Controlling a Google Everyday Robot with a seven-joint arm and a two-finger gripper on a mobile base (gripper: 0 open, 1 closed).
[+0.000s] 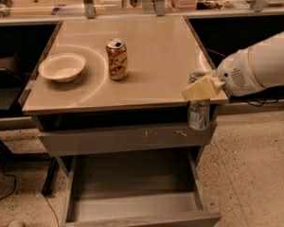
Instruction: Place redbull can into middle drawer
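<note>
Gripper (198, 90) sits at the front-right corner of the table (156, 37), w/ the white arm (262, 65) reaching in from the right. It's clamped on the upper part of the redbull can (199, 113). The can is upright, and its lower half hangs in front of the table edge, overlapping the right end of the closed drawer front w/ scratch marks (123, 138). The middle drawer (132, 206) is pulled out below, bare grey floor showing, approx. under and left of the can. On the tabletop are a gold-brown can (117, 59), mid-left, and a white bowl (62, 66) further left.
</note>
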